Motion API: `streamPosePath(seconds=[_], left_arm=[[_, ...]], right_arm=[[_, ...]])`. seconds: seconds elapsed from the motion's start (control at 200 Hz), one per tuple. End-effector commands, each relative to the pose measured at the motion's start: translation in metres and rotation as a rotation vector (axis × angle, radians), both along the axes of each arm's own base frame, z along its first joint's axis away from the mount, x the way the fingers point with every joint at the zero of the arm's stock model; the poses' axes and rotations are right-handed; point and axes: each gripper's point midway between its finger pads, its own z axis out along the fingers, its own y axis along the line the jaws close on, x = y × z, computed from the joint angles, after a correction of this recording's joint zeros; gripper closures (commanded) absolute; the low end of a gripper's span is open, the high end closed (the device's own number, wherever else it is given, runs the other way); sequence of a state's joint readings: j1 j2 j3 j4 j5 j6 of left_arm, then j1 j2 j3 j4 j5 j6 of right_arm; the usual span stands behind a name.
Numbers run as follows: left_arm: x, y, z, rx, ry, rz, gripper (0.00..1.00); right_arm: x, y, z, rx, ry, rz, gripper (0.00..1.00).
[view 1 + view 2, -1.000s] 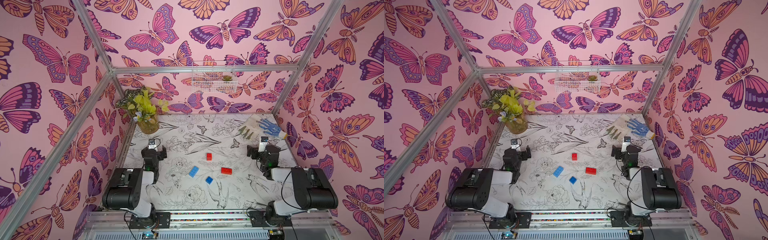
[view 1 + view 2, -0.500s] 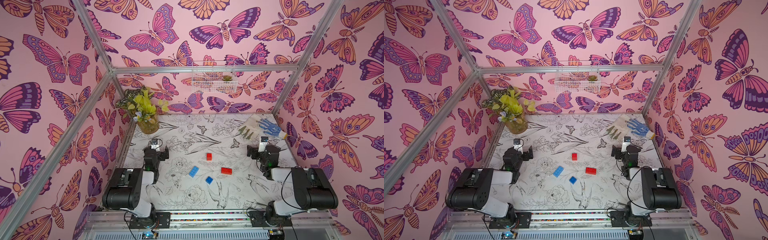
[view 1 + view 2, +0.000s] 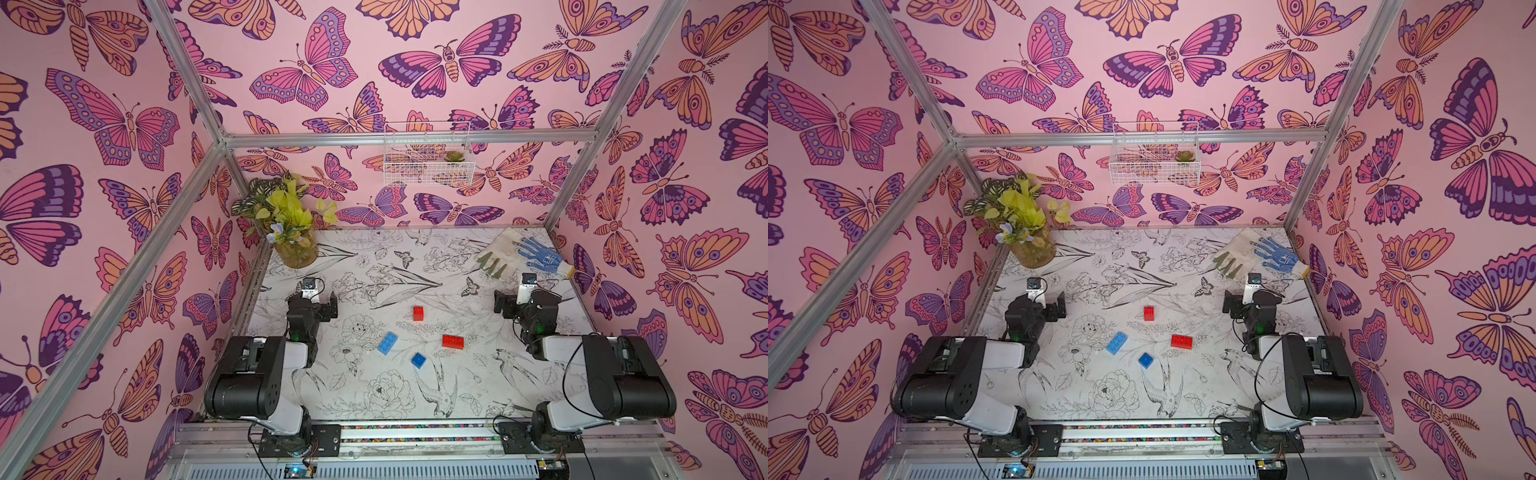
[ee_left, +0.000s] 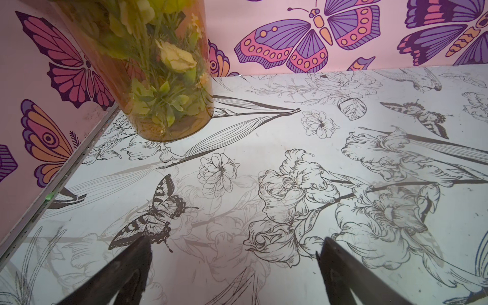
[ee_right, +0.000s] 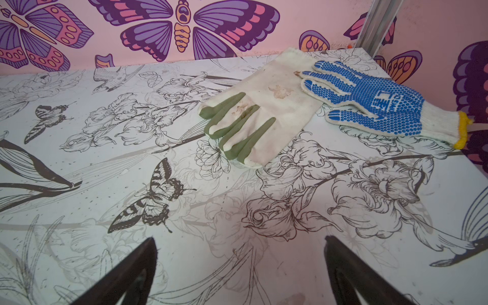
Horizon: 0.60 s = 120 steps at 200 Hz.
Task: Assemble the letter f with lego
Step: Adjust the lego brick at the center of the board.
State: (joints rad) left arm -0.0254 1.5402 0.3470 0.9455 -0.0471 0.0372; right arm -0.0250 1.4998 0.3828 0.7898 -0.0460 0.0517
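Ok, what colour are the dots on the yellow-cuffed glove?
Blue, on the cream knit glove; clearest in the right wrist view.

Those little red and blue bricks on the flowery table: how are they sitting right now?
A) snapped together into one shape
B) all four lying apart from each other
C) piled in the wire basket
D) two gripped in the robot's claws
B: in both top views the short red brick, long red brick, long blue brick and short blue brick each lie alone, with bare table between them.
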Motion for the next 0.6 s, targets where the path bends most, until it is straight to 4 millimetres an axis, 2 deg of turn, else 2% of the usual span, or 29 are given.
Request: streamPosePath(seconds=[0.0, 0.28, 0.411, 0.596], left_arm=[[0.000, 0.000, -0.001, -0.001, 0.004, -0.009, 0.00], [0.001, 0.003, -0.002, -0.034, 0.018, -0.023, 0.00], [-0.004, 0.018, 0.010, -0.036, -0.021, 0.072, 0.00], [-0.011, 0.023, 0.031, -0.031, -0.043, 0.104, 0.00]], right_arm=[[0.008, -0.002, 0.010, -0.003, -0.033, 0.001, 0.01], [0.008, -0.002, 0.012, -0.003, -0.041, -0.002, 0.01], [0.007, -0.005, 0.018, -0.005, -0.035, -0.022, 0.01], [0.001, -0.011, 0.031, 0.000, -0.021, -0.062, 0.01]])
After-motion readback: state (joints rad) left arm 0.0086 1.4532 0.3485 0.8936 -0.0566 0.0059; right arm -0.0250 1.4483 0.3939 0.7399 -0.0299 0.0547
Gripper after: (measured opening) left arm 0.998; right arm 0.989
